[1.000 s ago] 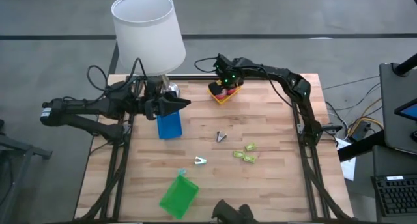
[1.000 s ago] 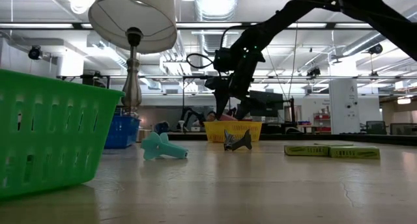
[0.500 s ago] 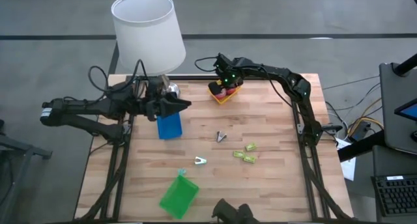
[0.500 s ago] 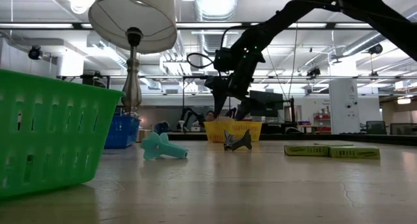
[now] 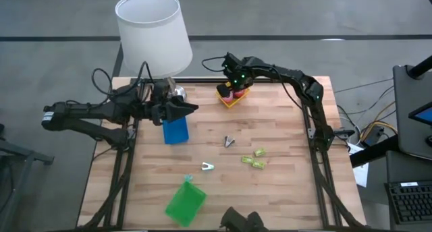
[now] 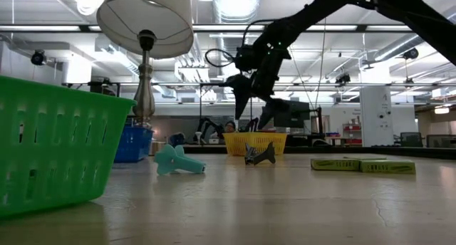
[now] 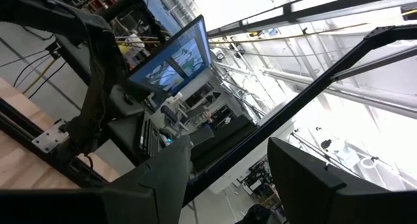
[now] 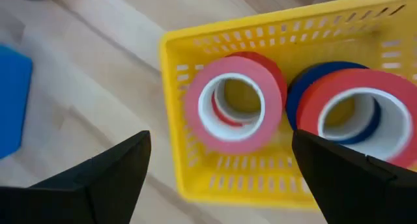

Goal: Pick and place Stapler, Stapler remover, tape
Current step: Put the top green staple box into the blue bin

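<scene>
Three baskets: yellow (image 5: 231,99), blue (image 5: 175,129), green (image 5: 184,202). Four tape rolls (image 8: 233,104) visible. Three lime-green oblong pieces (image 5: 256,159). One lamp (image 5: 154,33).

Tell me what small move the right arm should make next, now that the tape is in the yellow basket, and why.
Probably lift the right gripper away from the yellow basket. Its fingers stand open above it, empty, and the tape rolls lie inside. Next it could head for the small dark tool mid-table. The left gripper waits over the blue basket.

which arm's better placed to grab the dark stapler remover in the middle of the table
Likely right: its open, empty gripper hangs over the yellow basket, nearer the stapler remover. The left gripper sits over the blue bin.
</scene>
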Controlling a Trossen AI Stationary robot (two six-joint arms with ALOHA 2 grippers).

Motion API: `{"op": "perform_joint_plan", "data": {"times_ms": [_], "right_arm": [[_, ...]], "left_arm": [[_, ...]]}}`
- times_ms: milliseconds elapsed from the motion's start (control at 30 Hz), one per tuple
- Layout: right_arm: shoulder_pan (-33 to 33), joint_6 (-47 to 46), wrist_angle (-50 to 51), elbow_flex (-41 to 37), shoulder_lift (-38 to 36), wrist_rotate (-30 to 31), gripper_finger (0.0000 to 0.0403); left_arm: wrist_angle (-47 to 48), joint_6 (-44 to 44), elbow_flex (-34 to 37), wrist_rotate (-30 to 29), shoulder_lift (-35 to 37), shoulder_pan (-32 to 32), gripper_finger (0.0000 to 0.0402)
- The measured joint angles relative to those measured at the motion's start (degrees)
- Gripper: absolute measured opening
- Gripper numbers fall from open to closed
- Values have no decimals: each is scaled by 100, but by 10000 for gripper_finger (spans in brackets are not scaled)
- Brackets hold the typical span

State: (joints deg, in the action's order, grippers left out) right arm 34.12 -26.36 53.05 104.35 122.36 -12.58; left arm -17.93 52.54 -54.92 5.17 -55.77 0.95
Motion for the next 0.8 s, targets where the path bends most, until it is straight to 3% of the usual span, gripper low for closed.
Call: {"op": "perform_joint_plan", "data": {"times_ms": [333,533,800], "right_arm": [[-305,416,1092,819,-270,7,368],[-919,404,1818,947,-572,6,368],[-1957,137,3068,880,-789,207,368]], "left_arm": [[1053,-313,0,16,0,0,209],[2158,-252,0,-15,-8,0,209],[2140,-163,0,-22,-13,0,209]]}}
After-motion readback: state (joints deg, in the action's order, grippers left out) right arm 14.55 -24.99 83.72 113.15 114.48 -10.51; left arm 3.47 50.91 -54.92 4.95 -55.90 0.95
